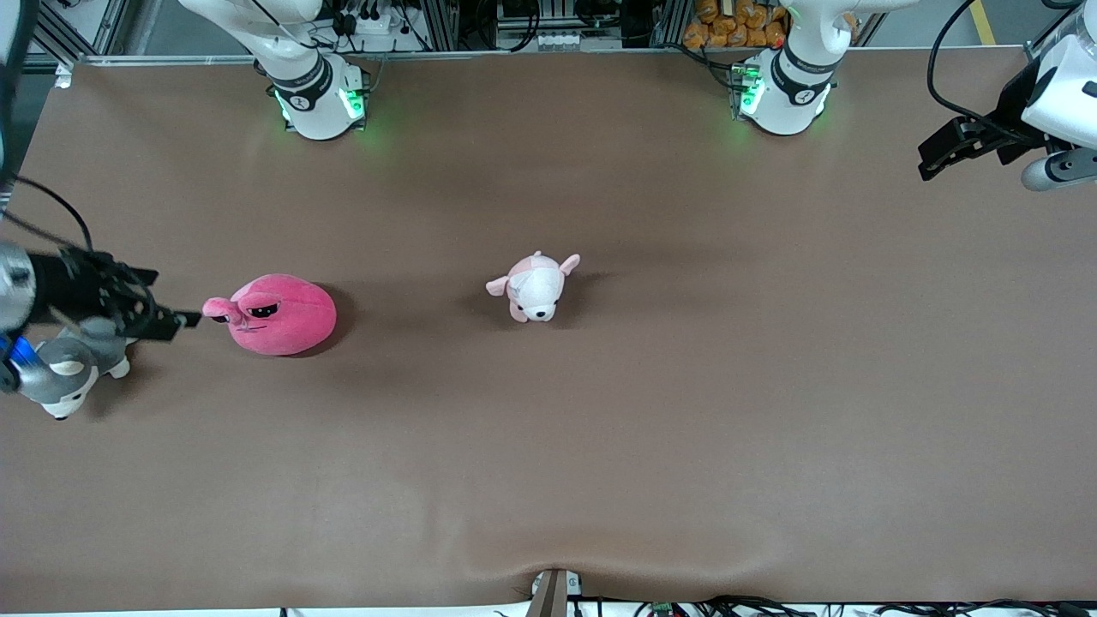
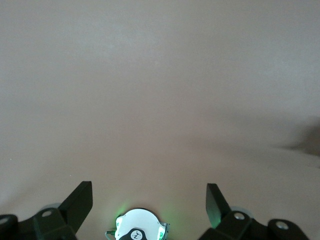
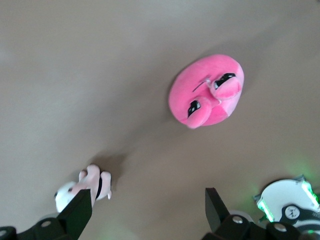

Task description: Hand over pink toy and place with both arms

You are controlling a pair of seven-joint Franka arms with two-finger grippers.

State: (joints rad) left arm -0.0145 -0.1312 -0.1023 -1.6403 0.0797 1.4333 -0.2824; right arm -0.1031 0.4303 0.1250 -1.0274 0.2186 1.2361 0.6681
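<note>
brown table (image 1: 600, 446), pink toy (image 1: 278, 314) resting

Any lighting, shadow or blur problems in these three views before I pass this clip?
Front view: even light, soft shadows beside the pink toy and small pink-and-white plush, green glow at both arm bases. Left wrist view: bare table and an arm base, softly shaded, left gripper open. Right wrist view: slightly soft, the toy readable, right gripper open.
</note>
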